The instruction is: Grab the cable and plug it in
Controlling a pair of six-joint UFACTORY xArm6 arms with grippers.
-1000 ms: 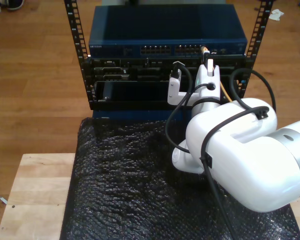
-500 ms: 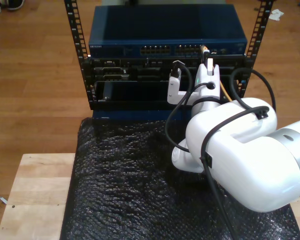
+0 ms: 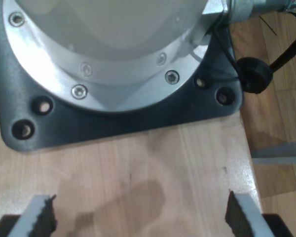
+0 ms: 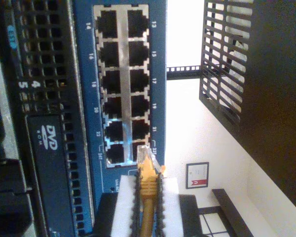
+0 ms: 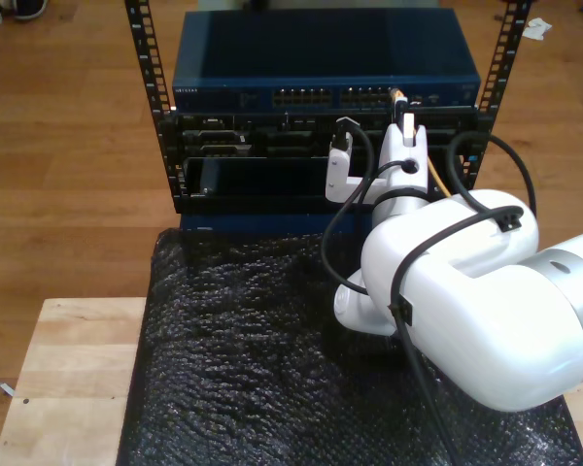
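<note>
The cable [image 4: 148, 197] is yellow-orange, and its clear plug [image 4: 147, 160] points at the port block [image 4: 123, 84] of the blue switch [image 5: 325, 73]. The plug tip sits just at the last ports of the block, near the numbers 23 and 24; I cannot tell whether it is inside a port. My second gripper [image 4: 148, 190] is shut on the cable just behind the plug. In the exterior view this gripper [image 5: 404, 124] is up at the switch's front toward the exterior view's right, with the cable [image 5: 433, 181] trailing back behind it. My first gripper [image 3: 140, 215] stands open over bare wood, nothing between its fingers [image 3: 42, 215].
The switch sits in a black rack [image 5: 155, 116] above darker units with a DVD drive [image 4: 52, 163]. A black bubble-wrap mat [image 5: 243, 359] covers the wooden table [image 5: 68, 369]. A large white arm [image 5: 466, 301] with black cables fills the exterior view's right. A robot base plate [image 3: 113, 123] lies by my first gripper.
</note>
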